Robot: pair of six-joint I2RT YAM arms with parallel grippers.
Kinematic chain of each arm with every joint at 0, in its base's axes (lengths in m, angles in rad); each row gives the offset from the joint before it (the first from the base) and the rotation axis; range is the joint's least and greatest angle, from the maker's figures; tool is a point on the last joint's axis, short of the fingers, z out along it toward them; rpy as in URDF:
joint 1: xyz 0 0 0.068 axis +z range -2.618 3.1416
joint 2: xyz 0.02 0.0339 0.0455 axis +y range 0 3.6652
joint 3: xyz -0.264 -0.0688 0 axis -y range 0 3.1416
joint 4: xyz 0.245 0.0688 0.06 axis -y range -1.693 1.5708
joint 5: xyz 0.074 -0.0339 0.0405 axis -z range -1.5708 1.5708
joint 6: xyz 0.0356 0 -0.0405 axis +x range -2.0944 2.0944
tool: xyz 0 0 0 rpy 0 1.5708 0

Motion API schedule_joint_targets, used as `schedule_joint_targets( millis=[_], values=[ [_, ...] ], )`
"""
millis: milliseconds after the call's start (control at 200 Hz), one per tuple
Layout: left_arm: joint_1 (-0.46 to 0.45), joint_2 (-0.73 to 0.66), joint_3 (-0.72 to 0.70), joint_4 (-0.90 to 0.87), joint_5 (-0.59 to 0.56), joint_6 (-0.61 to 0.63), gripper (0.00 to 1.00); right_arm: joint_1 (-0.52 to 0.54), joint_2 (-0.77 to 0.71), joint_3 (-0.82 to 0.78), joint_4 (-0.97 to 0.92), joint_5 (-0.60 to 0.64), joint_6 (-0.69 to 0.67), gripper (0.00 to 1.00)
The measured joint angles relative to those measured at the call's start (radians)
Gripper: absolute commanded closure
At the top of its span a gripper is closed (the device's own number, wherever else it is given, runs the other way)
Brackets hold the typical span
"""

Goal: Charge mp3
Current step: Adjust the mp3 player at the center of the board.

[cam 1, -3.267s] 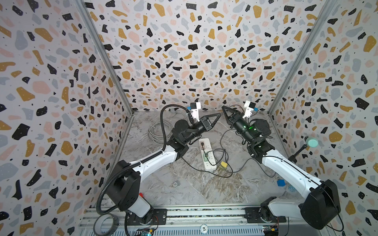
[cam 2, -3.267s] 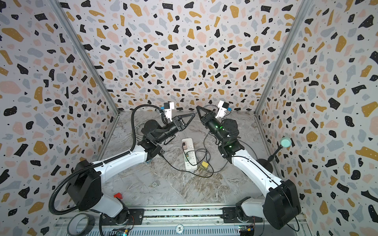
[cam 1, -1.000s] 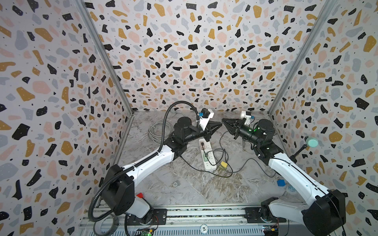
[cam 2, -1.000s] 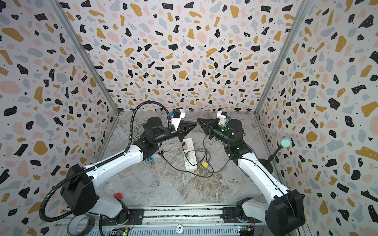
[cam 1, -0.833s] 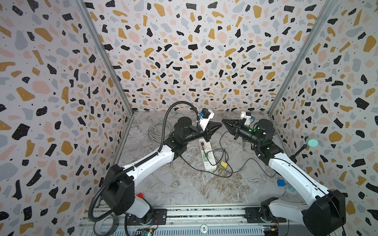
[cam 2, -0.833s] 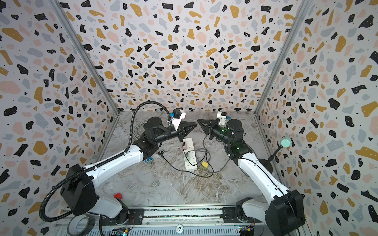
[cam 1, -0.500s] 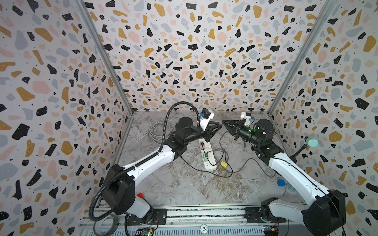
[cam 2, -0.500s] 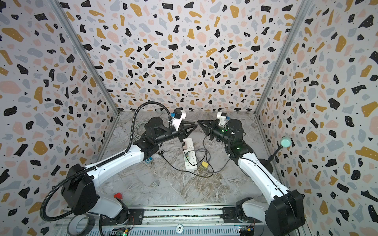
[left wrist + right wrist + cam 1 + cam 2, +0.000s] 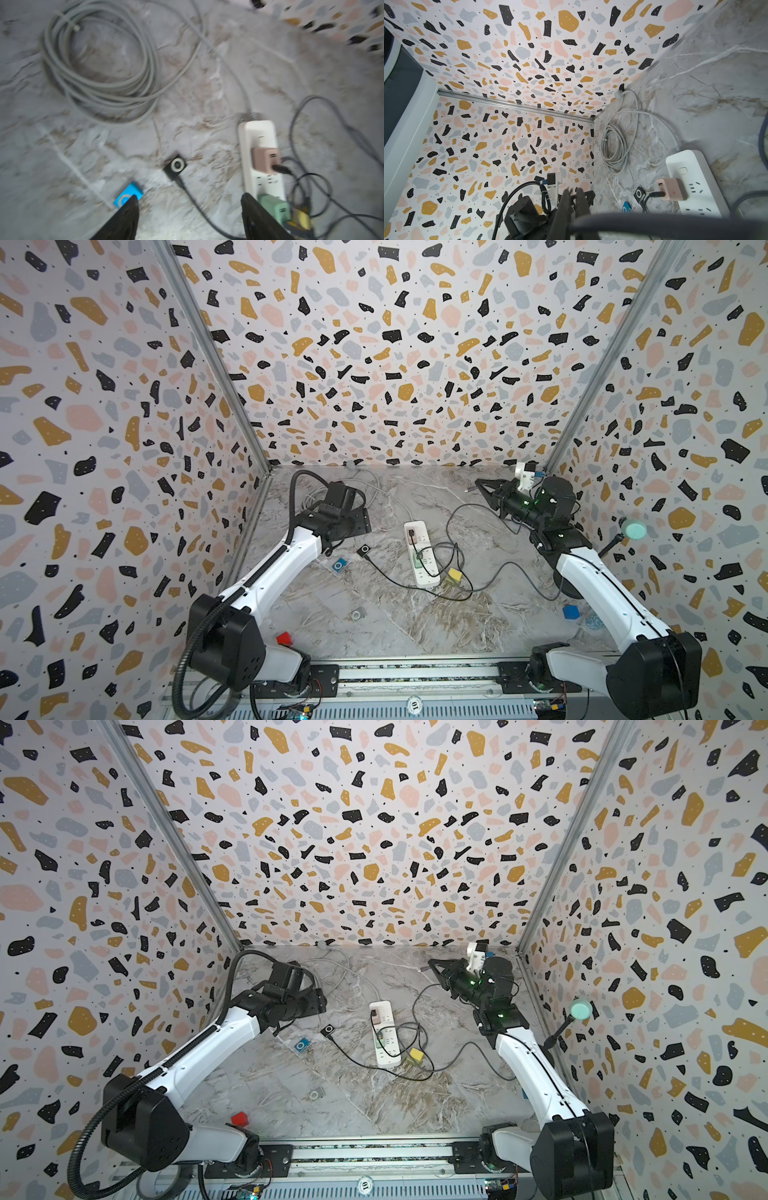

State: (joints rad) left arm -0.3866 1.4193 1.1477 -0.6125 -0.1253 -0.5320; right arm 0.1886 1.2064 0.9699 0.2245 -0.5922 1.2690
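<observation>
While the rail sticker reads "01", your black mp3 lies cabled on the marble desk.
Between terrazzo walls, left gripper wide, right gripper closed.

Top views overlook the tabletop; wrist views share the power strip beyond left end effector and right end effector.

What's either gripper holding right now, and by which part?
Right gripper pinches the dark cable near its plug end; left gripper holds nothing.
</observation>
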Motion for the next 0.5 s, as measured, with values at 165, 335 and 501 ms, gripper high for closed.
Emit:
schedule_joint_targets(
  millis=[165, 335, 501],
  values=[
    [0.005, 0.155, -0.003, -0.134, -0.127, 0.059, 0.23, -0.031, 0.01, 0.0, -0.013, -0.051, -0.02, 1.0],
    [0.013, 0.268, -0.025, -0.177, -0.187, 0.103, 0.24, -0.066, 0.01, -0.001, -0.016, -0.089, -0.023, 1.0],
    [0.025, 0.268, -0.064, -0.177, -0.173, 0.121, 0.25, -0.08, 0.01, -0.004, -0.016, -0.112, -0.023, 1.0]
  ],
)
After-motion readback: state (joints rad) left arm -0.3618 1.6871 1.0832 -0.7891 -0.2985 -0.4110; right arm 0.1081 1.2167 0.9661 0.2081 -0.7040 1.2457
